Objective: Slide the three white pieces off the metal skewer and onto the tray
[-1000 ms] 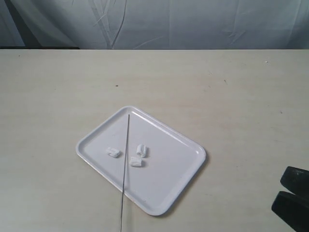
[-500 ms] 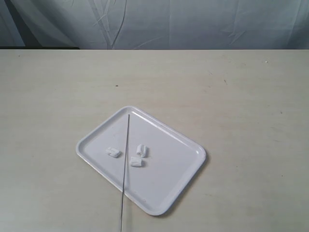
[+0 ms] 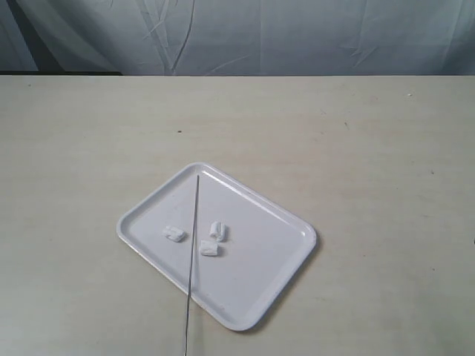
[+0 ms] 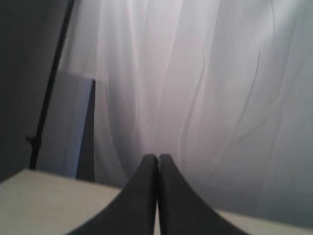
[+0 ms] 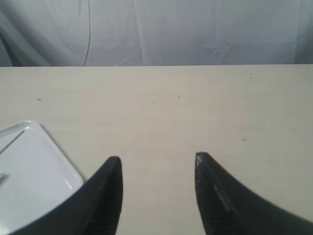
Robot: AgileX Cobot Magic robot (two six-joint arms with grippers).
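Observation:
The white tray [image 3: 260,259] lies on the table in the exterior view. Three white pieces rest loose on it: one at the left [image 3: 174,233], one in the middle [image 3: 218,231], one just below it [image 3: 209,248]. The metal skewer [image 3: 193,252] lies bare across the tray, its near end past the tray's front rim. No gripper shows in the exterior view. My right gripper [image 5: 157,162] is open over bare table, with a corner of the tray [image 5: 34,161] beside it. My left gripper [image 4: 157,157] is shut on nothing and faces the curtain.
A pale wrinkled curtain [image 3: 297,33] hangs behind the table's far edge. A dark pole [image 4: 49,88] stands beside the curtain in the left wrist view. Beige tabletop [image 3: 371,148] surrounds the tray on all sides.
The right gripper, seen at the lower right edge of the exterior view a second ago, has withdrawn out of that view. Tray, skewer and pieces have not moved.

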